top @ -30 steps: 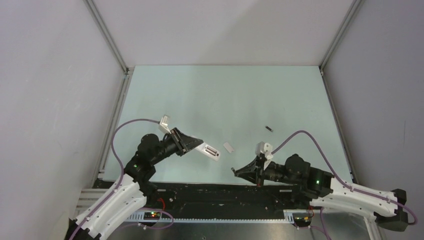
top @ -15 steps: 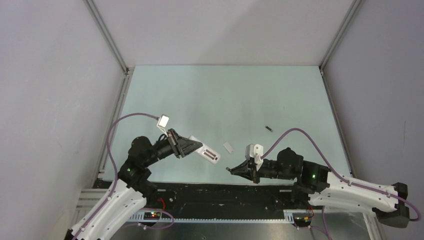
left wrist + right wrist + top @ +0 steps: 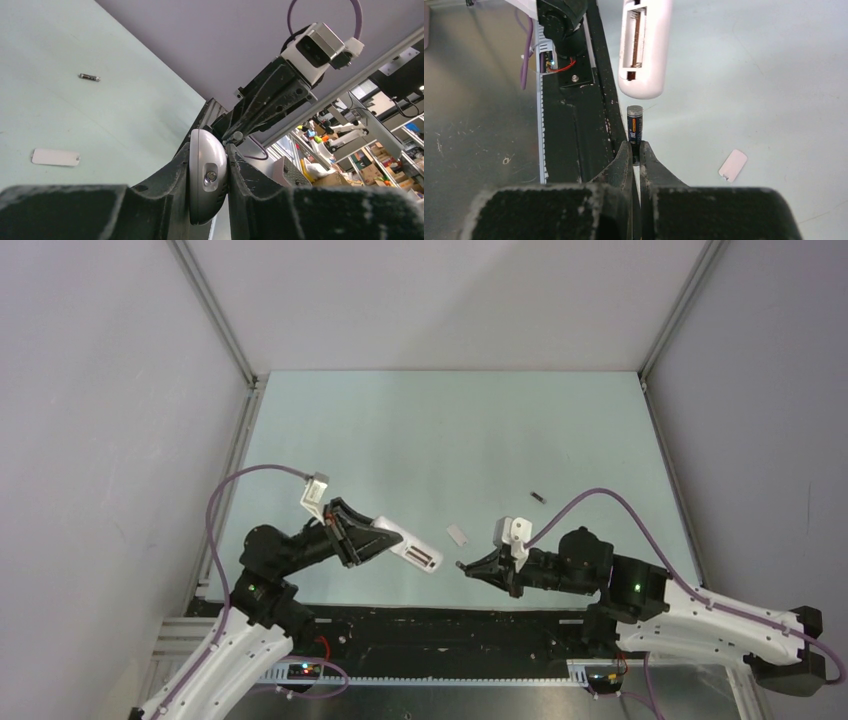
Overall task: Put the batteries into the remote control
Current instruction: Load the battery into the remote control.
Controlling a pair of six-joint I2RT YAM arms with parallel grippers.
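The right gripper (image 3: 635,150) is pinched tight on just the tail of a slim dark cylindrical battery (image 3: 635,125). With so little purchase, I'd worry the cell pivots or pops free if it butts the casing. It juts forward, long axis in line with the jaws, nose just short of the rounded end of the white oblong plastic remote control (image 3: 644,50), which the left gripper (image 3: 210,172) clamps aloft, bay open.

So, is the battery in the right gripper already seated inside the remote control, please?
No: the battery pokes out of the right gripper, clear of the remote control, whose open compartment shows no cell.
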